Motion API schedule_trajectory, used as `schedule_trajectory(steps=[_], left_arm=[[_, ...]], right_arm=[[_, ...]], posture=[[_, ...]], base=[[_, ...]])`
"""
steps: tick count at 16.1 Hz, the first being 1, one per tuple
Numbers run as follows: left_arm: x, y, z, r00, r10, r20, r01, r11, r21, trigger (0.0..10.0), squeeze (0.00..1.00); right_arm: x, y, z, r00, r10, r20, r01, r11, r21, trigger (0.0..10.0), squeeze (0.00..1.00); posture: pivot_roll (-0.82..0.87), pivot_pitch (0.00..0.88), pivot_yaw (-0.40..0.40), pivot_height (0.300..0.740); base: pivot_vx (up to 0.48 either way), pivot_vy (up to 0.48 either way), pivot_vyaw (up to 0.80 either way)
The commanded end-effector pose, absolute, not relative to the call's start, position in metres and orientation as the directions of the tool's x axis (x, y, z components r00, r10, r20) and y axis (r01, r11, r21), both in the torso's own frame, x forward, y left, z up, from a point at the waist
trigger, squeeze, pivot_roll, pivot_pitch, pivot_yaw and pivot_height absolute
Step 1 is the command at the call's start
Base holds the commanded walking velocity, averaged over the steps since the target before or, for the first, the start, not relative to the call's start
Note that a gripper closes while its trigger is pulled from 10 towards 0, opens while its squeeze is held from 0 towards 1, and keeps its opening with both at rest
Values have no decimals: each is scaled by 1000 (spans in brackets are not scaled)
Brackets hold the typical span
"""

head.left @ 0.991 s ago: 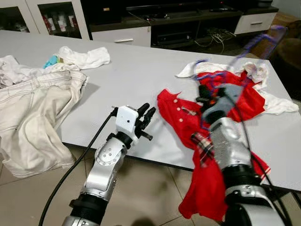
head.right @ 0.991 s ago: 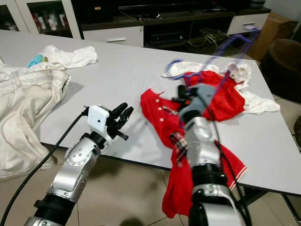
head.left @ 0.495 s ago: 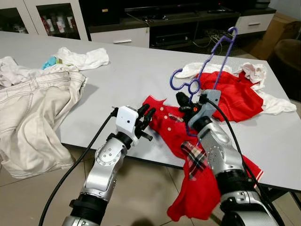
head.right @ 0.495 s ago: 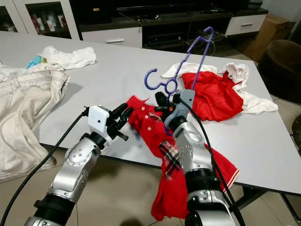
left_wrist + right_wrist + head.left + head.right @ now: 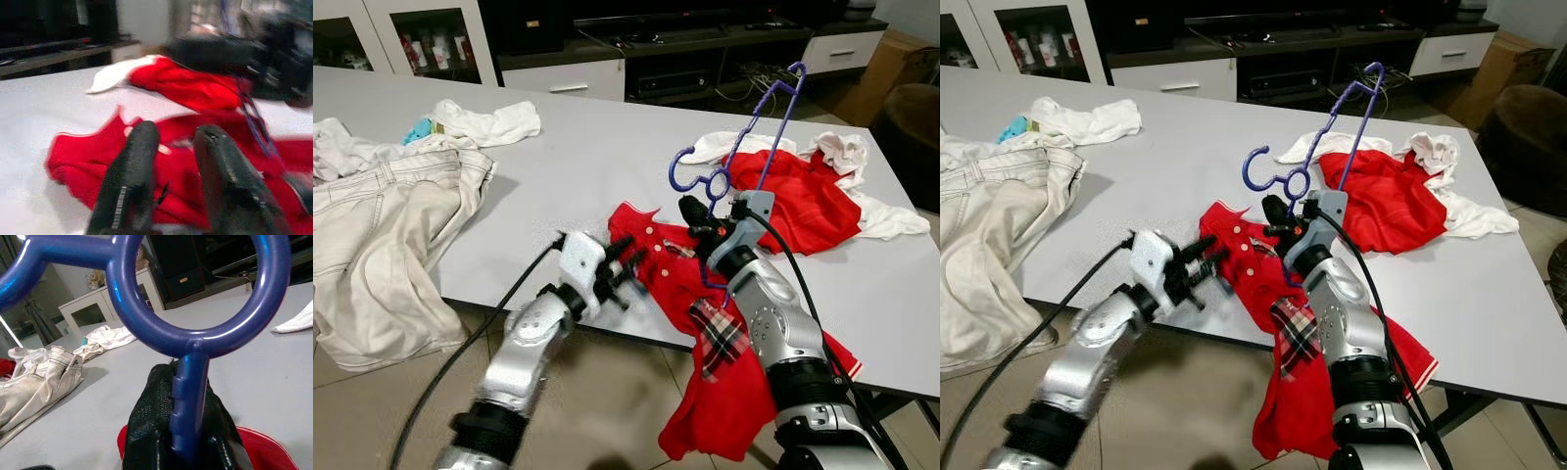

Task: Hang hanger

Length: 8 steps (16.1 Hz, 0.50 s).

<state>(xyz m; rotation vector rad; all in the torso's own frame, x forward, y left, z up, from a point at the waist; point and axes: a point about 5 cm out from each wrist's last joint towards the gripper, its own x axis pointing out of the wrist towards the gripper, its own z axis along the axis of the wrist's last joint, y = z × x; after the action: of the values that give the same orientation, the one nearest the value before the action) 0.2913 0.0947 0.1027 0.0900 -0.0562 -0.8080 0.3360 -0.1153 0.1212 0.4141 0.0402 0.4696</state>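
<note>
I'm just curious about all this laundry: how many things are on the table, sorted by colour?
Red garments: 3
White cloths: 3
Beige trousers: 1
Purple hanger: 1
Total: 8

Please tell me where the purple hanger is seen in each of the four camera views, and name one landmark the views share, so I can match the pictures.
Left eye view: the purple hanger stands above the table, right of centre, held by the right gripper.
Right eye view: the same, near centre.
Left wrist view: thin blurred purple bars beyond the open left gripper.
Right wrist view: its ring close up.
Shared landmark: the red shirt.
</note>
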Motion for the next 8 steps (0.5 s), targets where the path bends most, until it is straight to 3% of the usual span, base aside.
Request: schedule_trajectory(steps=[1, 5, 6, 8], left_arm=[[290, 89, 105, 622, -783, -9, 770, 609, 191, 10000, 1000], [292, 88, 101, 589, -806, -58, 782, 551, 291, 10000, 1000], [294, 87, 101, 577, -813, -74, 786, 529, 320, 10000, 0], [298, 89, 102, 595, -800, -73, 765, 537, 355, 10000, 0]], right_arm=[[328, -115, 98, 886, 462, -43, -400, 806, 436, 10000, 0], [327, -113, 100, 878, 477, -37, -416, 800, 433, 10000, 0], [326, -111, 102, 872, 489, -29, -430, 793, 432, 10000, 0], [324, -109, 102, 863, 504, -27, -445, 786, 430, 10000, 0]], posture=[[-66, 0, -11, 740], [-72, 0, -7, 740], [-73, 0, -6, 740], [-75, 0, -5, 740]], base=[[0, 0, 0], [0, 0, 0], [0, 0, 0], [0, 0, 0]])
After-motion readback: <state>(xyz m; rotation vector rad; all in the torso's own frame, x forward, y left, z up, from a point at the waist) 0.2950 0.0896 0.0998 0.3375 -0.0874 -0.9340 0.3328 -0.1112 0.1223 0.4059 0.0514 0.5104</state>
